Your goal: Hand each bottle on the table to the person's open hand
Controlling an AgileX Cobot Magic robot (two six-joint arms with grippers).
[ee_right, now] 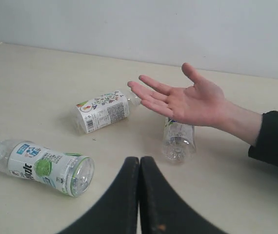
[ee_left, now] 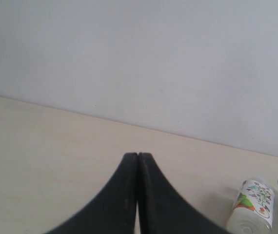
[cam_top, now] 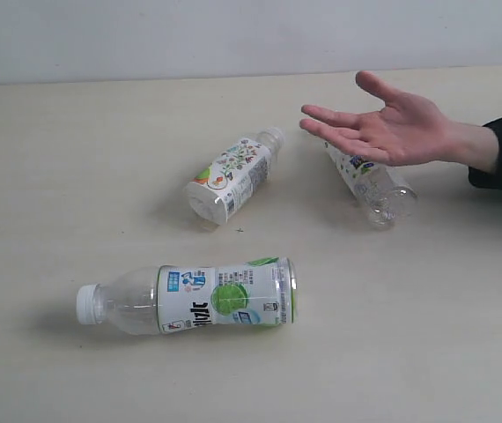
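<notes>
At far right of the exterior view the person's open hand (cam_top: 392, 130) is being held palm up above the table (cam_top: 66, 176), fingers being held spread, nothing being gripped.

Directly under the fingers, the white-and-blue bottle (cam_top: 376, 187) is being partly covered. It is lying on its side with its long axis diagonal and its clear base pointing near-right. The cap end is being hidden by the hand; contact cannot be told.

Just left of the fingertips, the colourful-print bottle (cam_top: 233, 174) is lying on its side, apart from them. Its axis is diagonal, cap pointing far-right toward the hand, base near-left.

Well apart from the hand, nearer the camera, the white-and-green bottle (cam_top: 203, 300) is lying on its side. Its axis runs left-right, white cap left, base right.

Both the left gripper (ee_left: 138, 158) and the right gripper (ee_right: 140, 161) are being shown with fingers pressed together, nothing between them.
</notes>
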